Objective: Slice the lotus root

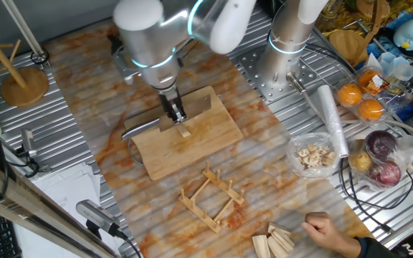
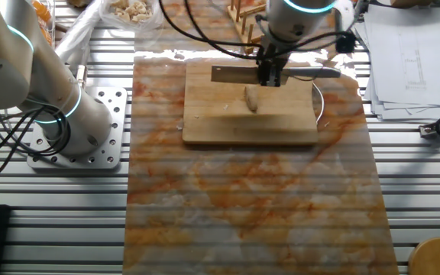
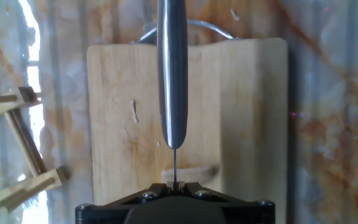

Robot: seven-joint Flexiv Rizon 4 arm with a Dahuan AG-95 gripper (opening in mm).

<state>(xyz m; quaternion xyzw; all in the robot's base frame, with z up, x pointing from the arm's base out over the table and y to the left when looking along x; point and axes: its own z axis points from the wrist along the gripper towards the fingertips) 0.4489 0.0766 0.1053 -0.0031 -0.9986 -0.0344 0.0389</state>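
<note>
Claw (image 3: 174, 185) clamped on knife (image 3: 172, 68), blade edge poised above lotus root (image 3: 190, 173) lying on cutting board (image 3: 241, 112) atop desk (image 2: 250, 206). Cut pieces visible already; cutting seemingly under way.

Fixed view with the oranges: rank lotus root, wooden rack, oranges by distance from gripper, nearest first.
From the gripper, shut on the knife:
1. Lotus root, just below on the cutting board.
2. Wooden rack, toward the front edge.
3. Oranges, far right.
</note>
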